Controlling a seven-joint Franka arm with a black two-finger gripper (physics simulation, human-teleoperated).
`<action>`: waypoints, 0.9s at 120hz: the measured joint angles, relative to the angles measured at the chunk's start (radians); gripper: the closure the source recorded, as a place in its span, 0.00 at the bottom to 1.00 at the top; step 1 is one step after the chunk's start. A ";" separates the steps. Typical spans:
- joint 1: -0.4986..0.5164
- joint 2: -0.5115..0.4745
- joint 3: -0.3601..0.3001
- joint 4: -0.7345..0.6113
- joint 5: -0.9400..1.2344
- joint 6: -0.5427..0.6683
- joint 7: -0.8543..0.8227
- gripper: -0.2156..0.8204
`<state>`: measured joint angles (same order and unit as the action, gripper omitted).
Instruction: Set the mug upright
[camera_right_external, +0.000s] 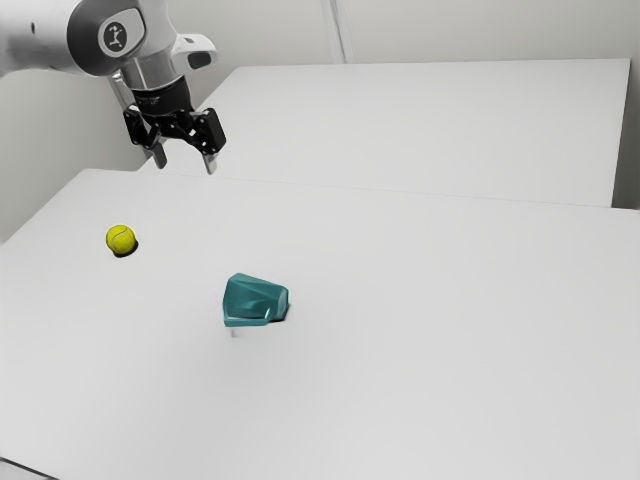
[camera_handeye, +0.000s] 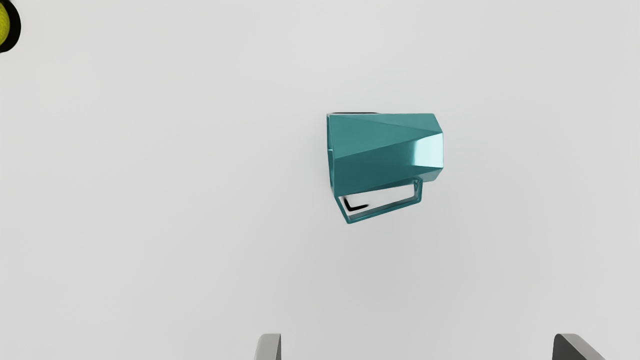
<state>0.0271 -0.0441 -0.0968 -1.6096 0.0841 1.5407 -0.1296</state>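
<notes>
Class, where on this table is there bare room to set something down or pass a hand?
In the exterior view, bare table spreads from the mug to the view's right; a smaller patch separates mug and ball. It is tightest right at the mug, where its handle juts out.

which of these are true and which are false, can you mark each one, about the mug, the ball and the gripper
1. The gripper hangs open above the table. True.
2. The ball and the mug rest apart from each other. True.
3. The mug stands upright. False: it lies on its side.
4. The fingers are holding the mug. False: they are apart and clear of it, and it rests on the table.
5. The ball is nearer the exterior view's left edge than the mug. True.
</notes>
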 joint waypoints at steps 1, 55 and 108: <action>0.000 0.000 0.000 0.000 0.000 0.000 0.000 0.22; 0.029 -0.043 0.022 -0.068 -0.042 0.021 0.033 0.22; 0.088 -0.131 0.088 -0.325 -0.261 0.239 0.177 0.22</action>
<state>0.1150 -0.1753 -0.0093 -1.9343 -0.1769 1.7794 0.0472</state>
